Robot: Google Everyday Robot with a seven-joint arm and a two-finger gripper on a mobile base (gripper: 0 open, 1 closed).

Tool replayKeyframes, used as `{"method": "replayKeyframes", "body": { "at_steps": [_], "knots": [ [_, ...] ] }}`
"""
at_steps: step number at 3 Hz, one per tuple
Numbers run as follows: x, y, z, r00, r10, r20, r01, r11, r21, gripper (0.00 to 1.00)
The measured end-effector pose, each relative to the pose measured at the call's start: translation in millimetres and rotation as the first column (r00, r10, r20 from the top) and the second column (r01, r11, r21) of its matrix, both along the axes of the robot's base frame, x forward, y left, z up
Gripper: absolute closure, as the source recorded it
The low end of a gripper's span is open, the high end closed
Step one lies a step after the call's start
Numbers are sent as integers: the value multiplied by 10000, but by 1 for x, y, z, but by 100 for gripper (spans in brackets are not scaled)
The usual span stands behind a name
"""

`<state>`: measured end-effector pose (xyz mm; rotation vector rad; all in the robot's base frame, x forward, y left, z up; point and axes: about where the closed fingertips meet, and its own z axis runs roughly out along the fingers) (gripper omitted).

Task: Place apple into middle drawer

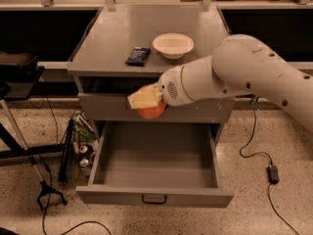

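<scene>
The reddish-orange apple sits in my gripper, whose pale fingers close over its top. I hold it in front of the upper drawer front, above the back left part of the open middle drawer. That drawer is pulled far out, its deep grey tray is bare, and its small dark loop handle is on the front edge. My white arm reaches in from the right.
On the grey cabinet top stand a cream-white bowl and a small dark flat packet. Cables, cans and a black stand are on the floor at the left. A cable with a power brick lies at the right.
</scene>
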<state>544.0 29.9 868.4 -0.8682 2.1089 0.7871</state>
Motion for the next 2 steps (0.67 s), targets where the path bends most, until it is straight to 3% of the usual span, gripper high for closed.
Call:
{"method": "replayKeyframes", "body": {
  "at_steps": [1,2],
  "knots": [
    [-14,-17,-60,9875,524,-1487,-665,9935,-919,100],
    [-5,-16,-111,9567,539,-2861,-969,9856,-1383,100]
  ]
}}
